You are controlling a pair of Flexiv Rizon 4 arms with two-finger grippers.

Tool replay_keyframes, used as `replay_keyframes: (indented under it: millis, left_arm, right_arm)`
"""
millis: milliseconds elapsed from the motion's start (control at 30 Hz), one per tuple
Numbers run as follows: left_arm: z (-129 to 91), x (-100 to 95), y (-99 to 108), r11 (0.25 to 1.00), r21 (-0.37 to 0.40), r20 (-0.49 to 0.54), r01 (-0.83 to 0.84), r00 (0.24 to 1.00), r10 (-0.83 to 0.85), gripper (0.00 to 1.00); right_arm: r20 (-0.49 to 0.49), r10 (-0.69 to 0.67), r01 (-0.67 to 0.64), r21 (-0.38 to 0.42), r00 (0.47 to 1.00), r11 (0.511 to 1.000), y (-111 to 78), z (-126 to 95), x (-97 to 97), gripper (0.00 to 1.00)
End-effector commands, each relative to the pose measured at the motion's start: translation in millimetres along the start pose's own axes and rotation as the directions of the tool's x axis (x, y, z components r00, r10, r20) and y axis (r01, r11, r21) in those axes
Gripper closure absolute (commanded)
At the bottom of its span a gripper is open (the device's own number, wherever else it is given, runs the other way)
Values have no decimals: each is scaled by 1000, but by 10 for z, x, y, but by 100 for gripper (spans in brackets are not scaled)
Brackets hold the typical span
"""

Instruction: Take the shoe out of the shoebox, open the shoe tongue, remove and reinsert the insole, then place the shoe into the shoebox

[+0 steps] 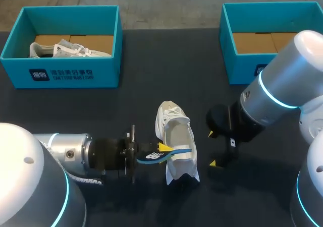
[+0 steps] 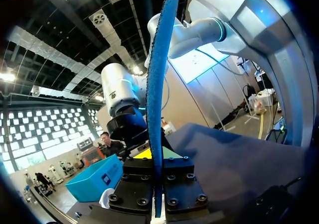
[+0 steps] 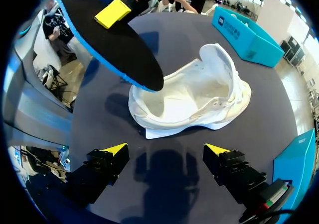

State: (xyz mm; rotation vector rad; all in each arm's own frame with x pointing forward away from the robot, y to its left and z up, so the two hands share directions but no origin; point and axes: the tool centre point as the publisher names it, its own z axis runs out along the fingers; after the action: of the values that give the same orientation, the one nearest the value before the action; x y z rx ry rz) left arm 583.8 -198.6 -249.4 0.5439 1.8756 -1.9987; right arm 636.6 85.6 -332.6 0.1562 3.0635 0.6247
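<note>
At table (image 1: 126, 106) centre lies the shoe (image 1: 177, 136); my left fingers (image 1: 164, 147), at its 9 o'clock, clench the insole (image 1: 151, 157) over it; my right fingers (image 3: 113, 149), at 3 o'clock, stand released.

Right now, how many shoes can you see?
2. One white shoe lies on the table, mid-front; the other shoe sits in the left blue box. The right blue box is partly hidden, so it may hold more.
</note>
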Motion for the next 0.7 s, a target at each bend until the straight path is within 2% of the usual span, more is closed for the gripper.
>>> replay_keyframes:
  millis: [33,233,433,700]
  left_arm:
    - [93,-22,112,1000,19,-8,2,1000,-2,100]
    - [147,-21,148,999,41,-19,-4,1000,4,100]
    - [184,-26,258,1000,27,-4,7,1000,-7,100]
    - [243,14,303,1000,22,5,16,1000,-16,100]
  right_arm:
    - [4,0,0,1,1000,1000,4,15,14,0]
    - [4,0,0,1,1000,1000,4,15,14,0]
    - [4,0,0,1,1000,1000,4,15,14,0]
    - [4,0,0,1,1000,1000,4,15,14,0]
